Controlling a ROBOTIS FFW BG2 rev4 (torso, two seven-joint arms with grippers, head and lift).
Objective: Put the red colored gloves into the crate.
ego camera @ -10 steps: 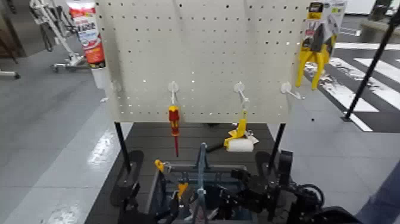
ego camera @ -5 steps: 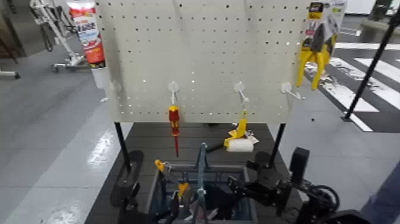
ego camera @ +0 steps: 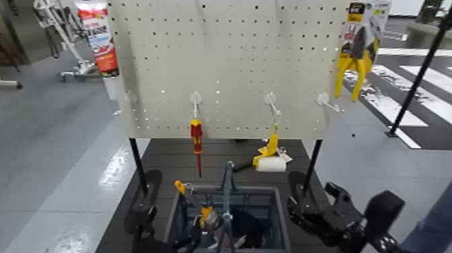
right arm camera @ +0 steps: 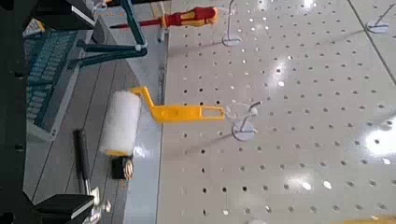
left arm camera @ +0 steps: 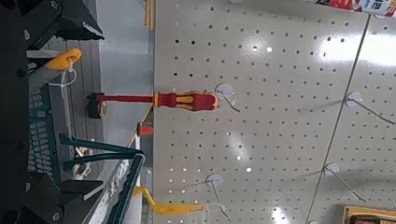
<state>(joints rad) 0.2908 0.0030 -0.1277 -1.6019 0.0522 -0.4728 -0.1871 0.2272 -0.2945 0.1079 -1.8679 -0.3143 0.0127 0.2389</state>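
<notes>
The grey-blue crate (ego camera: pixel 281 222) stands at the bottom centre of the head view, below the pegboard, and also shows in the right wrist view (right arm camera: pixel 54 65). Its inside is dark and holds yellow-handled tools. No red of the gloves shows; I cannot tell whether the dark shape in the crate is them. My right gripper (ego camera: pixel 304 210) is low, just right of the crate, and the right wrist view shows this gripper (right arm camera: pixel 89 110) open and empty. My left gripper (left arm camera: pixel 93 107) is open and faces the pegboard beside the crate.
A white pegboard (ego camera: pixel 229 67) rises behind the crate, with a red-and-yellow screwdriver (ego camera: pixel 196 138) hanging from a hook and yellow pliers (ego camera: pixel 356 54) at the upper right. A yellow-handled paint roller (ego camera: pixel 270 160) hangs from another hook on it. Black stand legs flank the crate.
My right arm has drawn back from over the crate toward the right and now sits beside it. Its jaws stayed open and empty.
</notes>
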